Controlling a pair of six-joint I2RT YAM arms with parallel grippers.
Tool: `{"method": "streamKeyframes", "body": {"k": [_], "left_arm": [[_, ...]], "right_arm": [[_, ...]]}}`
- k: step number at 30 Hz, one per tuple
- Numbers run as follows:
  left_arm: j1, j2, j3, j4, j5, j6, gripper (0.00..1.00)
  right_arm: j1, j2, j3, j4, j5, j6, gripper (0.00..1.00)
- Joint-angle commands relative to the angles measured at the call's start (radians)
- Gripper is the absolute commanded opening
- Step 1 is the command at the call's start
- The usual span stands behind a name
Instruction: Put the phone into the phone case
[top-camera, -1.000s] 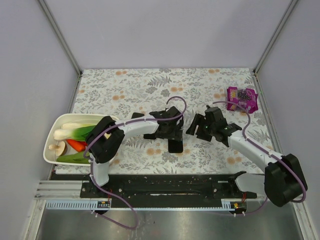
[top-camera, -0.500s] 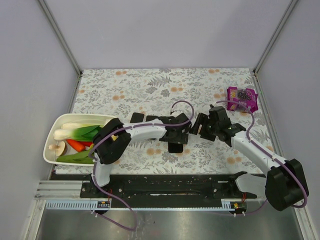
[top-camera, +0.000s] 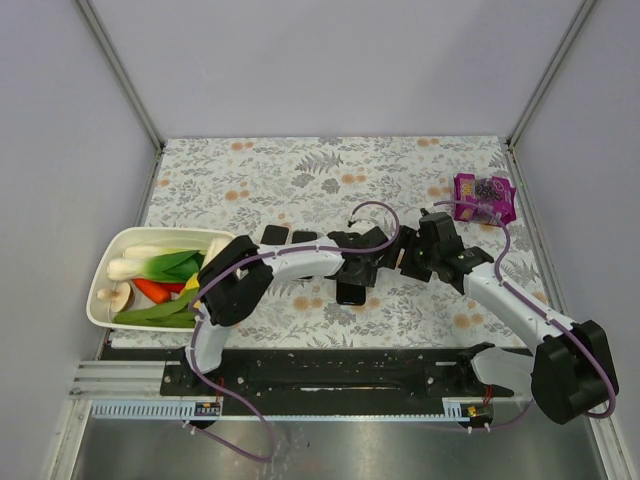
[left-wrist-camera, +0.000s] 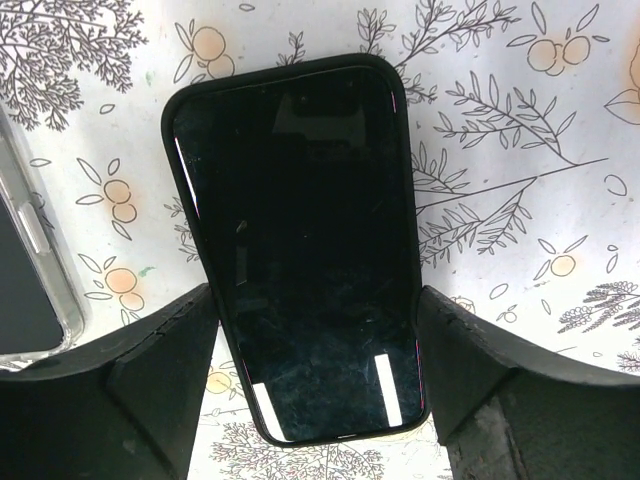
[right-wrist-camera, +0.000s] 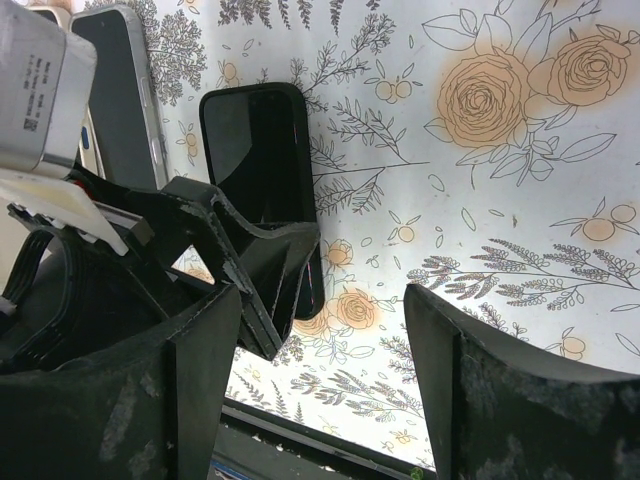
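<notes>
A black phone (left-wrist-camera: 300, 250) lies screen up on the flowered cloth, and a black phone case rim (left-wrist-camera: 178, 200) runs all round it. From above, the phone (top-camera: 350, 292) lies at the cloth's middle front. My left gripper (left-wrist-camera: 315, 370) straddles the phone's near end, with its two fingers (left-wrist-camera: 150, 390) pressed against the long sides. In the top view the left gripper (top-camera: 360, 272) sits just behind the phone. My right gripper (right-wrist-camera: 320, 400) hangs open over bare cloth, close to the right of the left one. The phone (right-wrist-camera: 260, 150) also shows in the right wrist view.
A second phone in a clear case (left-wrist-camera: 25, 290) lies just left of the black one. Two dark slabs (top-camera: 287, 237) rest behind the left arm. A white tub (top-camera: 100, 305) of vegetables stands at the left edge. A purple packet (top-camera: 485, 197) lies at the back right.
The left arm has reached further right, bringing its gripper over the black phone. Its jaws widened, then closed in on the phone's sides. The right gripper shifted slightly right and stayed open.
</notes>
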Motion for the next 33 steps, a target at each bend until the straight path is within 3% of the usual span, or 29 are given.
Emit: {"method": "streamKeyframes", "body": {"k": [1, 13, 22, 27, 31, 33], "left_arm": [[0.037, 0.066, 0.053, 0.015, -0.030, 0.061, 0.58], [0.166, 0.111, 0.107, 0.030, 0.015, 0.149, 0.57], [0.189, 0.065, 0.030, 0.079, 0.041, 0.187, 0.59], [0.189, 0.047, 0.037, 0.087, 0.044, 0.205, 0.75], [0.189, 0.001, 0.027, 0.093, 0.043, 0.210, 0.97], [0.190, -0.028, 0.029, 0.098, 0.043, 0.216, 0.99]], "right_arm": [[-0.010, -0.030, 0.014, 0.020, -0.002, -0.012, 0.75], [-0.015, -0.008, 0.021, 0.017, -0.003, -0.016, 0.74], [-0.015, 0.015, 0.027, 0.025, -0.012, -0.012, 0.75], [-0.015, 0.021, 0.027, 0.027, -0.020, -0.013, 0.76], [-0.015, 0.015, 0.040, 0.027, -0.026, -0.015, 0.82], [-0.015, 0.016, 0.049, 0.019, -0.022, -0.018, 0.87]]}}
